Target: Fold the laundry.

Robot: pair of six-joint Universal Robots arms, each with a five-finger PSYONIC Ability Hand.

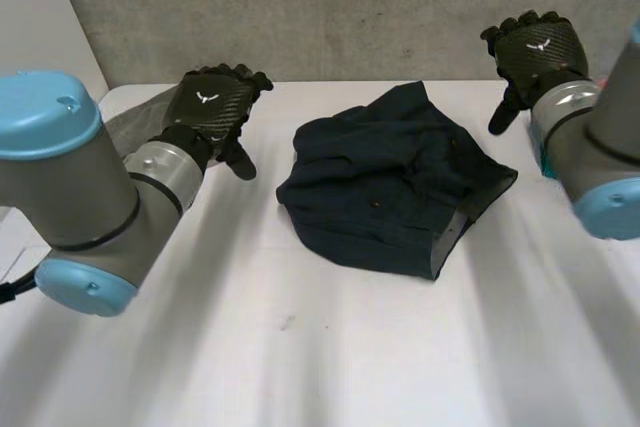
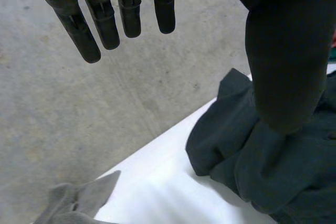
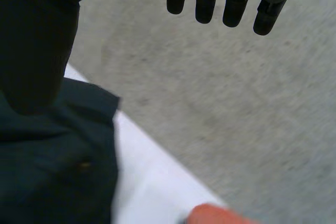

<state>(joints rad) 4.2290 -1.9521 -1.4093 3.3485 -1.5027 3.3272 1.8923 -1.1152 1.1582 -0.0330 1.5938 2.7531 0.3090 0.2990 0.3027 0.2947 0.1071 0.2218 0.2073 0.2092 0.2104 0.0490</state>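
So the crumpled dark navy cloth garment (image 1: 390,182) sits bunched up mid white worktop (image 1: 300,347), a bit toward the back. Off its left side hangs the left robot hand (image 1: 210,102), off its right the right robot hand (image 1: 535,47), both with fingers straight, holding nothing.

Grey arms (image 1: 95,197), light-blue caps (image 1: 45,112); left robot hand (image 1: 212,102) and right robot hand (image 1: 537,47) black carbon weave, white mark on each.

Garment (image 1: 385,182): dark navy, plain, with small dark buttons.
Desk (image 1: 300,347): white, plain.
Left hand (image 1: 212,105): black, carbon-weave pattern, white mark.
Right hand (image 1: 537,47): black, same weave, white mark.
Cloth (image 1: 135,127): grey, plain.
Wall (image 1: 300,7): mottled grey.
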